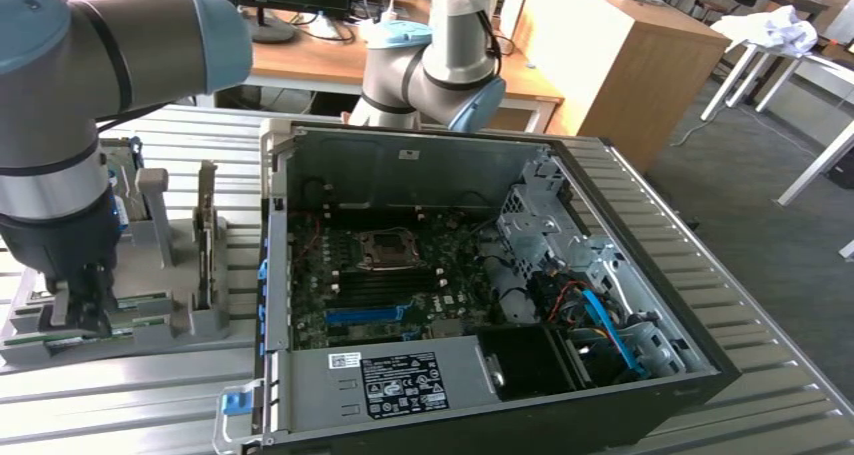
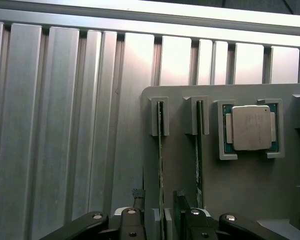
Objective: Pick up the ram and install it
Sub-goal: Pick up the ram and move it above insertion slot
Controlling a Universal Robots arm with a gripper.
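Note:
Two rams stand on edge in the slots of a grey holder (image 2: 240, 190): one ram (image 2: 160, 150) and a second ram (image 2: 199, 145) beside it. My gripper (image 2: 160, 206) is open, low over the holder, with one finger on each side of the first ram and a small gap on both sides. In the exterior view my gripper (image 1: 74, 310) hangs over the holder (image 1: 200, 320) at that view's left, and a green ram edge (image 1: 144, 323) shows next to the fingers.
A processor chip (image 2: 251, 127) sits in a pocket of the holder next to the rams. A tall grey upright card (image 1: 207, 225) stands on the holder. The open computer case (image 1: 694, 375) with its motherboard (image 1: 387, 275) lies at the exterior view's right, on a ribbed metal table (image 2: 50, 125).

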